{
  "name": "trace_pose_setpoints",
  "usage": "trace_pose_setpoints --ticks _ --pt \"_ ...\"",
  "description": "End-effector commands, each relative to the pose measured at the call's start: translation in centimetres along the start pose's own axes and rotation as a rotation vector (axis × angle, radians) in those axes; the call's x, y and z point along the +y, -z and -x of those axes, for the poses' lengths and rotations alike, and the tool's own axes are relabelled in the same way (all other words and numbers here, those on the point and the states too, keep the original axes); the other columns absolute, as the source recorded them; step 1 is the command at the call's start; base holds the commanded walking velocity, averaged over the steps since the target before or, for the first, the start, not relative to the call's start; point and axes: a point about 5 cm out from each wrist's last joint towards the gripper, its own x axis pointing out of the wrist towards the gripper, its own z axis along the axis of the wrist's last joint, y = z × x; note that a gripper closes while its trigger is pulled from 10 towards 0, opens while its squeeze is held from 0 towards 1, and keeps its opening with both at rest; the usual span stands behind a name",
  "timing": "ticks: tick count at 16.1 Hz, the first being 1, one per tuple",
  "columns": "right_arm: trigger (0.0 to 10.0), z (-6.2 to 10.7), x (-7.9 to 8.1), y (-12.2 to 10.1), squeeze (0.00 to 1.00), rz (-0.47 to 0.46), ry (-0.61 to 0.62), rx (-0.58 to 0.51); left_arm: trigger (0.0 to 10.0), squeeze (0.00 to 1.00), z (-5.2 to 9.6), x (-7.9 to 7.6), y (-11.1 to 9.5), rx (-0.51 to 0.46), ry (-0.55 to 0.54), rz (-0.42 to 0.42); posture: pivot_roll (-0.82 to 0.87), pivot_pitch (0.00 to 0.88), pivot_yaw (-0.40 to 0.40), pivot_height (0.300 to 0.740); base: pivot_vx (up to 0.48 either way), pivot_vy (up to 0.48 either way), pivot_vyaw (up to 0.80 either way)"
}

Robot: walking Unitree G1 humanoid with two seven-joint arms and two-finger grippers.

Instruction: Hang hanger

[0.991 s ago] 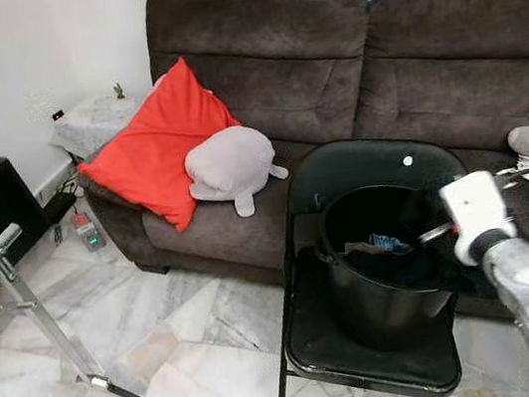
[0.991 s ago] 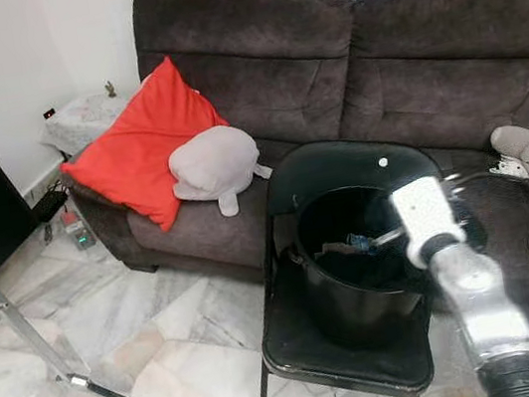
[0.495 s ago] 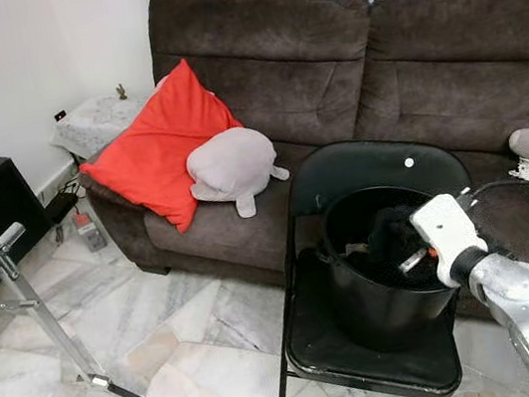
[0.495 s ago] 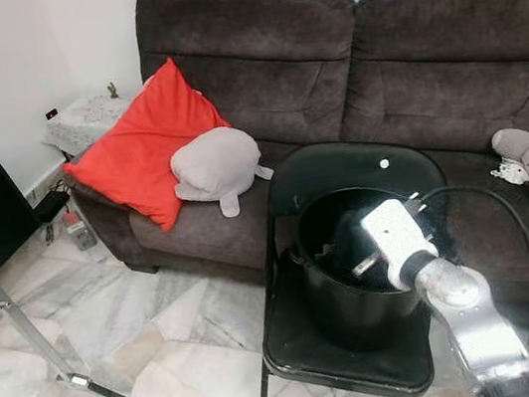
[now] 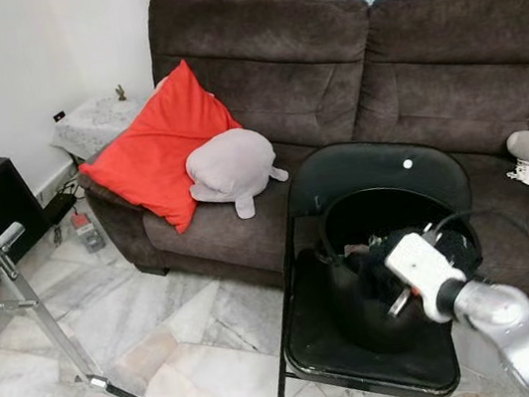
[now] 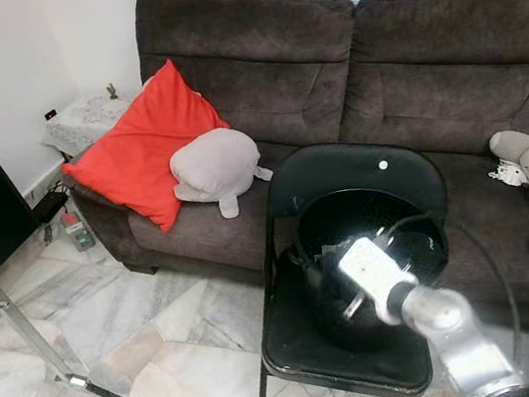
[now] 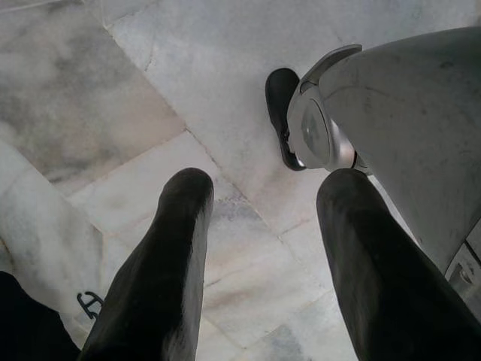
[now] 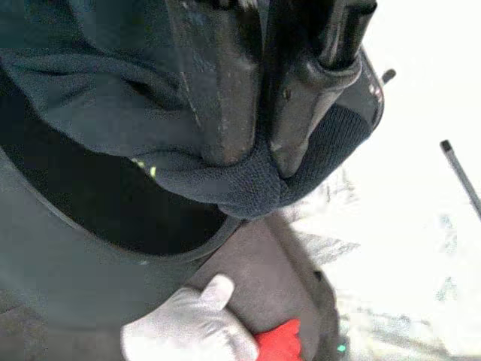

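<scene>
Left eye view. The right tool [image 5: 392,291] reaches into the round black plastic bucket [image 5: 364,316] that stands on the seat of the black folding metal chair [image 5: 380,166]; a dark bundle of cloth lies at its tip. No hanger can be made out, so where the task's thing lies cannot be told; it may sit under the cloth in the bucket.

Right eye view. Beyond the tool stands the dark brown fabric sofa [image 6: 444,59]. On it, off to the tool's left, lie a red square cushion [image 6: 141,148] and, touching it, a grey rounded plush toy [image 6: 214,164]. A silver metal stand [image 6: 24,332] straddles the pale marble tile floor [image 6: 152,377], well apart from the tool. That stand is a likely place for hanging, though this is a judgement only.

Left wrist view. The left tool [image 7: 259,248] hangs idle with its fingers apart, over the floor tiles.

Right wrist view. The right tool's two fingers [image 8: 218,83] are pressed together on a fold of dark blue knitted cloth [image 8: 248,184] above the bucket rim. To do this step well, the lift should go straight up and slowly, so the cloth clears the rim without tipping the bucket off the chair.
</scene>
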Motion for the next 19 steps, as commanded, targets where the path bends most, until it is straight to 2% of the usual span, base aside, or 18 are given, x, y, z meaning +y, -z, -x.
trace_pose_setpoints --ticks 1,2,3,4,5,6,8,12,15,16,17,19 --pt "0.0 0.0 0.0 0.3 0.0 0.019 -0.006 0.025 10.0 0.0 0.0 0.1 0.3 0.012 -0.004 0.007 0.04 0.0 -0.046 0.74 0.0 0.0 0.0" --pt "0.0 -0.2 0.2 0.6 0.0 0.054 -0.025 0.036 10.0 0.0 0.0 0.1 0.3 0.013 -0.004 0.004 0.04 0.0 -0.044 0.74 0.0 0.0 0.0" --pt "5.7 -0.4 0.1 0.5 0.0 0.104 -0.027 0.038 10.0 0.0 0.0 0.1 0.3 0.013 -0.003 0.002 0.04 0.0 -0.046 0.74 0.0 0.0 0.0" --pt "10.0 -0.6 0.1 0.2 0.0 0.111 -0.032 0.03 10.0 0.0 0.0 0.1 0.3 0.013 -0.004 0.003 0.04 0.0 -0.047 0.74 0.0 0.0 0.0" --pt "10.0 -0.8 0.1 -0.2 0.77 0.122 -0.036 0.013 10.0 0.0 0.0 0.1 0.3 0.013 -0.005 0.004 0.04 0.0 -0.048 0.74 0.0 0.0 0.0" --pt "10.0 -0.9 0.1 -0.8 1.0 0.14 -0.046 -0.021 10.0 0.0 0.0 0.1 0.3 0.013 -0.005 0.003 0.04 0.0 -0.047 0.74 0.0 0.0 0.0" --pt "10.0 -1.1 1.9 -2.7 1.0 0.203 -0.183 -0.132 10.0 0.0 0.0 0.1 0.3 0.013 -0.006 0.004 0.04 0.0 -0.049 0.74 0.0 0.0 0.0" --pt "10.0 -0.9 3.1 -2.5 1.0 0.253 -0.278 -0.138 10.0 0.0 0.0 0.1 0.3 0.015 -0.005 0.003 0.04 0.0 -0.049 0.74 0.0 0.0 0.0" --pt "10.0 -0.2 1.3 -1.6 1.0 0.321 -0.143 -0.064 10.0 0.0 0.0 0.0 0.4 0.016 -0.003 0.003 0.03 0.0 -0.051 0.74 0.0 0.0 0.0" --pt "10.0 0.8 0.2 0.5 1.0 0.53 -0.059 0.103 10.0 0.0 0.0 0.0 0.4 0.018 0.0 0.0 0.02 0.0 -0.051 0.74 0.0 0.0 0.0" --pt "10.0 1.3 0.0 1.1 1.0 0.58 -0.033 0.135 10.0 0.0 0.0 0.0 0.4 0.019 0.002 -0.002 0.02 0.0 -0.051 0.74 0.0 0.0 0.0" --pt "10.0 2.1 0.4 1.7 1.0 0.612 -0.011 0.135 10.0 0.0 0.0 0.0 0.4 0.019 0.004 -0.003 0.02 0.0 -0.051 0.74 0.0 0.0 0.0"
